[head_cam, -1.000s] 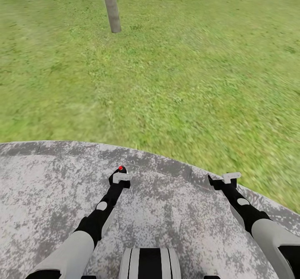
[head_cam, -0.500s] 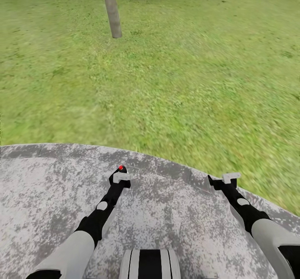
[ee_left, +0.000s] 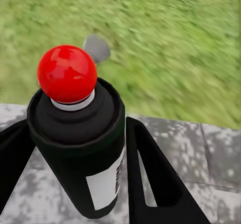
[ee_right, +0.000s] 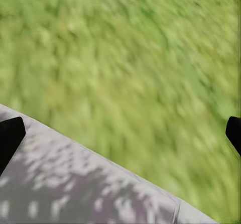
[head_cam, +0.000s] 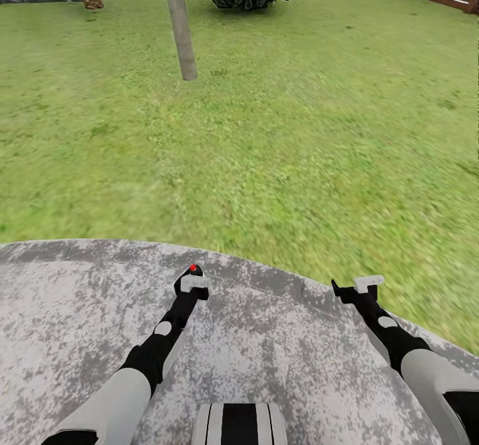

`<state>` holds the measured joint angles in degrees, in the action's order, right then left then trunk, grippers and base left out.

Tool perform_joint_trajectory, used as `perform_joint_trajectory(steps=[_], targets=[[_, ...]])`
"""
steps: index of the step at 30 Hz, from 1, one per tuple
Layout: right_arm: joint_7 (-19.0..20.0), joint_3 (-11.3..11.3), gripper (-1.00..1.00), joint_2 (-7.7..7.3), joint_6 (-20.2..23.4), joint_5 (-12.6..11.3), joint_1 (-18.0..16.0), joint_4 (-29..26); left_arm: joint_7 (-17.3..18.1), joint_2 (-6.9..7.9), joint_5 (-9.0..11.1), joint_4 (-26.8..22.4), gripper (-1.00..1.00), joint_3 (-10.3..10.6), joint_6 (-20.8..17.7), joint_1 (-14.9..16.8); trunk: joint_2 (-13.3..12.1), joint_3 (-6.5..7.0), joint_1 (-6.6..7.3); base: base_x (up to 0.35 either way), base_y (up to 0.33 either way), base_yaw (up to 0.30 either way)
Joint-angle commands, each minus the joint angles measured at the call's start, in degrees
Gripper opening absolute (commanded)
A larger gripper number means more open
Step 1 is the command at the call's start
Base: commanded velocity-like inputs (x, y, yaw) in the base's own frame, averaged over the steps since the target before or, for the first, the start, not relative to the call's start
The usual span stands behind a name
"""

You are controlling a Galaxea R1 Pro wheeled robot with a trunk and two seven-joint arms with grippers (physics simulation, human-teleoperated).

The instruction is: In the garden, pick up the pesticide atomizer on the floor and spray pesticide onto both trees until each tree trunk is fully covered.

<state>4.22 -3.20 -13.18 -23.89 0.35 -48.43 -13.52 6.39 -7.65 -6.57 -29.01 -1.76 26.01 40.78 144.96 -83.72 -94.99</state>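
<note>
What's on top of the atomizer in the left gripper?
A round red ball cap sits on the pesticide atomizer, on a pale collar. The left gripper clamps its dark body; the base is out of frame.

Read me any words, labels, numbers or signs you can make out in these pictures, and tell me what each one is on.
No text can be read in any of the pictures.
White label on the black spray can held in the left gripper: it bears dark marks like a barcode, too small and blurred to read.
Red ball cap on the can: no marking.
The right gripper, paving and grass carry no writing.
</note>
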Motion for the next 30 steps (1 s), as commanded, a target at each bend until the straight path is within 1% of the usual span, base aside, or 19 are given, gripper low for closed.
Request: perform_joint_trajectory(steps=[1,30], targets=[[0.0,0.0,1.0,0.04,0.0,0.0,0.0,0.0,-0.1,0.0,0.0,0.0,-1.0,0.0,0.0,0.0,0.0,0.23,0.02,0.0,0.0,0.0],[0.0,0.0,1.0,0.26,0.0,0.0,0.0,0.6,-0.1,0.0,0.0,0.1,-1.0,0.0,0.0,0.0,-0.4,6.65,0.77,0.0,0.0,0.0]])
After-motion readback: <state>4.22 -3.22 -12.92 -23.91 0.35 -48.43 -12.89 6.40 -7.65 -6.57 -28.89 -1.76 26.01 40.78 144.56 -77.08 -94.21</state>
